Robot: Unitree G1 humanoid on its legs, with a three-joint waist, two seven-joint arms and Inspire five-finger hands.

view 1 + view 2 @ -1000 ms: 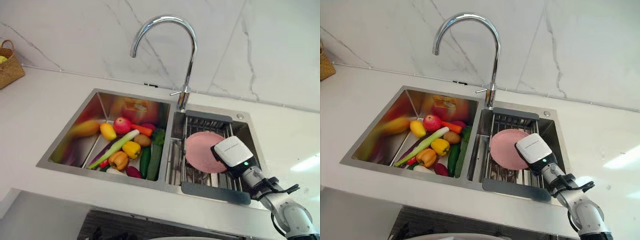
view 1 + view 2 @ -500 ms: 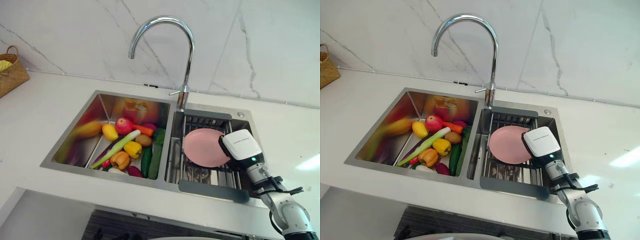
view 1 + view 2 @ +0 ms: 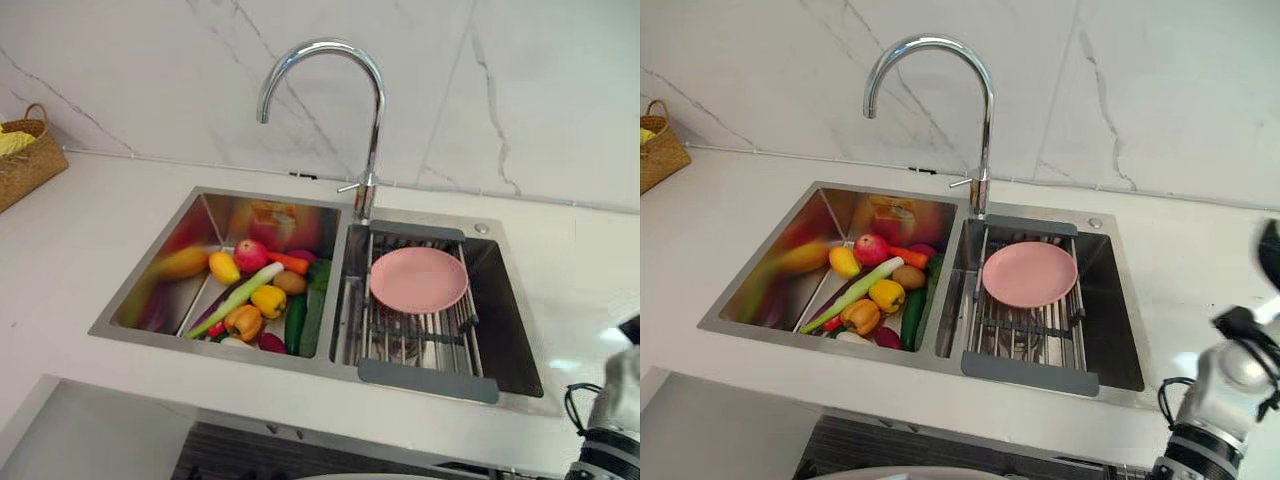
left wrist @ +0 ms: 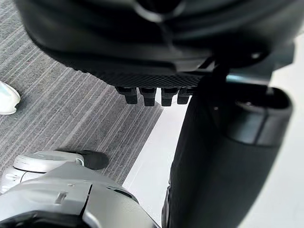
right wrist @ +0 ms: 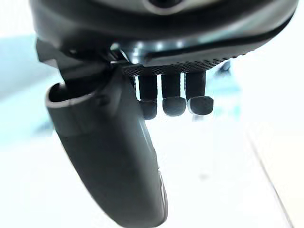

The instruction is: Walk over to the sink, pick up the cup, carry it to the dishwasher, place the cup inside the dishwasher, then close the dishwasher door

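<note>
1. Left eye view: we are standing at the sink (image 3: pixel 160 340), so we are judging the pick-up step to be in hand and not yet done. A pink plate (image 3: pixel 418 279) is lying on the rack (image 3: pixel 420 335) over the right basin, and vegetables (image 3: pixel 255 300) are filling the left basin. We cannot tell where the cup is. A shiny shape (image 3: pixel 400 347) is showing under the rack bars, too unclear to name.
2. Right eye view: the right arm (image 3: pixel 1225 385) is hanging at the lower right over the surface (image 3: pixel 1200 275), well apart from the plate and cut off at the view's edge.
3. Left wrist view: the left hand (image 4: pixel 223 161) is hanging above the striped floor (image 4: pixel 71 109), fingers relaxed, holding nothing.
4. Right wrist view: the right hand (image 5: pixel 109 156) is hovering over the pale surface, fingers loosely bent, thumb apart, holding nothing. In our judgement the next move is calling for locating the cup first, then reaching into the sink.
</note>
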